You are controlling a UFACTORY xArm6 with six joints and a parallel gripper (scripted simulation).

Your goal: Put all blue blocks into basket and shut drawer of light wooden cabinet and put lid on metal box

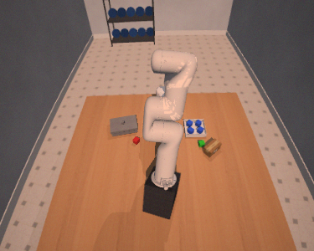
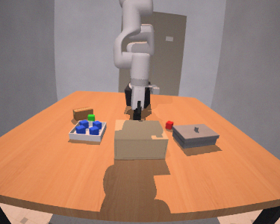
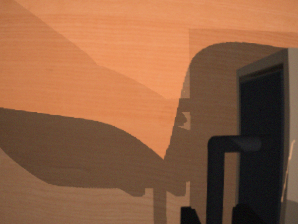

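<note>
The light wooden cabinet (image 2: pixel 140 148) (image 3: pixel 294 90) shows its back in the exterior view; the arm hides it in the top view. In the wrist view its dark drawer front (image 3: pixel 260 110) carries a dark bar handle (image 3: pixel 216 175). Whether the drawer is fully shut is unclear. My gripper (image 2: pixel 137 118) (image 3: pixel 216 216) is partly open at the handle, one fingertip on each side of the bar, with gaps visible. The white basket (image 1: pixel 195 135) (image 2: pixel 85 137) holds several blue blocks (image 1: pixel 190 130) (image 2: pixel 94 131), none over its edge. The grey metal box (image 1: pixel 126 132) (image 2: pixel 197 142) has its lid (image 1: pixel 129 121) (image 2: pixel 186 131) on.
A red block (image 1: pixel 136 140) (image 2: pixel 169 125) lies beside the metal box. A green block (image 1: pixel 201 143) (image 2: pixel 91 117) lies between the basket and a small brown wooden object (image 1: pixel 212 147) (image 2: pixel 83 114). The cabinet stands between the basket and the metal box.
</note>
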